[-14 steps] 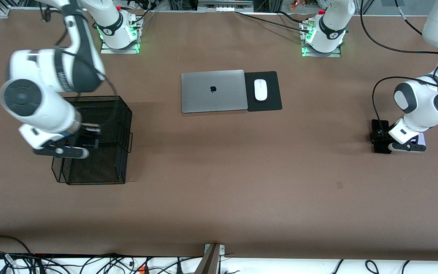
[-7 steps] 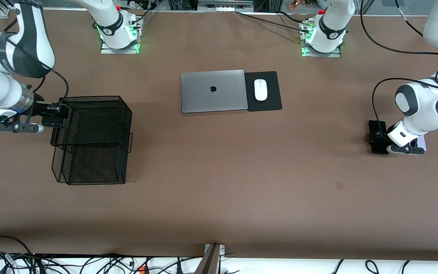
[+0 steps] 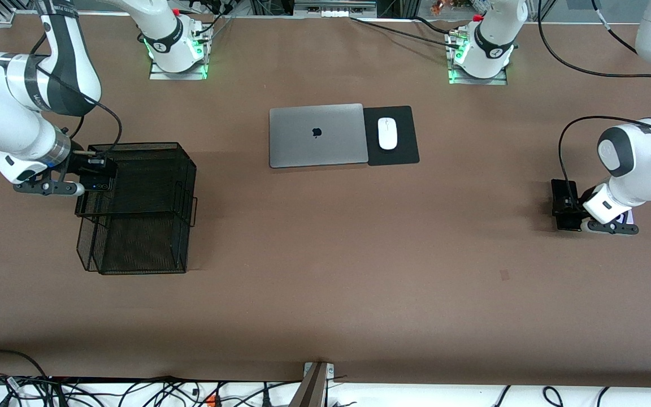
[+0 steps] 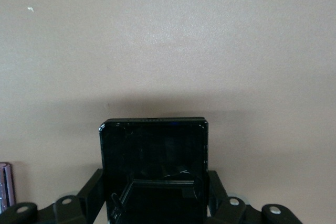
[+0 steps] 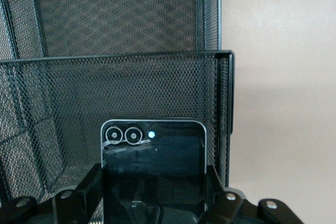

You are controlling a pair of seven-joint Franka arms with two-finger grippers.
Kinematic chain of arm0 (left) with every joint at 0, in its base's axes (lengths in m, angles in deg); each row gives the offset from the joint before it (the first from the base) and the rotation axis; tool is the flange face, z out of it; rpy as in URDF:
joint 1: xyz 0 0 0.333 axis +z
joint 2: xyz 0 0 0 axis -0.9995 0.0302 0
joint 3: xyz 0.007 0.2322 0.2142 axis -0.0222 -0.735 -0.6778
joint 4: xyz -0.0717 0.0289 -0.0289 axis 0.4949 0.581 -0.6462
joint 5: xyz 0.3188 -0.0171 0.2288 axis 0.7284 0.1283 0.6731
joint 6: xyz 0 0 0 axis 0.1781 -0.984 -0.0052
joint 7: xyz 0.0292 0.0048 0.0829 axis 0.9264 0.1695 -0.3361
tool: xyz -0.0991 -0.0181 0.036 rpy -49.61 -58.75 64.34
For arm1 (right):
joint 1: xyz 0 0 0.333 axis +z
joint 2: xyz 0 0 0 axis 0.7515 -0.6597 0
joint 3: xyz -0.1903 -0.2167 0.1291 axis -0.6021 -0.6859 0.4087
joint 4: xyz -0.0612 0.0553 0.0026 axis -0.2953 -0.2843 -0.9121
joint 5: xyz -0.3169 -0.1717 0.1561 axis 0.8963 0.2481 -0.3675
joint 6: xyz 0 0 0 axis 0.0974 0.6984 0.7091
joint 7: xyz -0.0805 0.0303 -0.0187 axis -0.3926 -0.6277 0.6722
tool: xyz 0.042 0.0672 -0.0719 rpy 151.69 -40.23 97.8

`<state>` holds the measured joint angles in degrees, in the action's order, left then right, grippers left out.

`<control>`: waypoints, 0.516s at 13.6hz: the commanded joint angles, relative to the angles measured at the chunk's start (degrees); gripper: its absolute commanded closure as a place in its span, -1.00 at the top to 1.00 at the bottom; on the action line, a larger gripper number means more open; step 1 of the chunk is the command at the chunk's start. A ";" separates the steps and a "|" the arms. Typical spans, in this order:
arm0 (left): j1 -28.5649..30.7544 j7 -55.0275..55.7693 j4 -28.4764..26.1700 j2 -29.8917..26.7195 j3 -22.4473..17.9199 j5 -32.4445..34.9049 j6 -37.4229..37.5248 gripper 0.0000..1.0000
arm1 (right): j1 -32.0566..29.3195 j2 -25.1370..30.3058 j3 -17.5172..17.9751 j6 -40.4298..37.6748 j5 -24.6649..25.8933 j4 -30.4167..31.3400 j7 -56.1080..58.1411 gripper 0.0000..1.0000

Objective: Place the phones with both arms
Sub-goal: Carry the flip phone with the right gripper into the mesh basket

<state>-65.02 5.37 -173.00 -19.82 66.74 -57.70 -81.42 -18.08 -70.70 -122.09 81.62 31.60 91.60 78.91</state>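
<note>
Right gripper (image 5: 152, 203) clamps a folded black phone (image 5: 153, 163) at the rim of the black mesh tray (image 3: 144, 186), not yet released. Left gripper (image 4: 153, 203), low over the desk (image 3: 325, 271) at the left arm's end, grips a second black phone (image 4: 153, 161); a lilac-white one (image 3: 626, 216) lies just beside it. Est. midway: none visibly placed.

Bright even overhead light, soft shadows, sharp
</note>
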 commanded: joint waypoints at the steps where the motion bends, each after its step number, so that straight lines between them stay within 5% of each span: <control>1: -2.23 3.04 0.80 -1.15 0.13 -0.97 1.78 -1.00 | 0.12 1.75 -0.04 2.18 -0.69 1.83 5.72 -0.64; 7: -10.75 12.26 2.55 -0.97 0.13 -0.79 1.78 -1.00 | 0.03 1.22 -0.74 1.31 -2.98 3.58 6.62 -0.50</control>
<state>-72.76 15.03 -171.56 -19.82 67.30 -57.70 -81.37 -18.06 -70.71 -122.17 82.67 29.51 93.75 84.20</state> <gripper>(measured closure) 0.194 0.198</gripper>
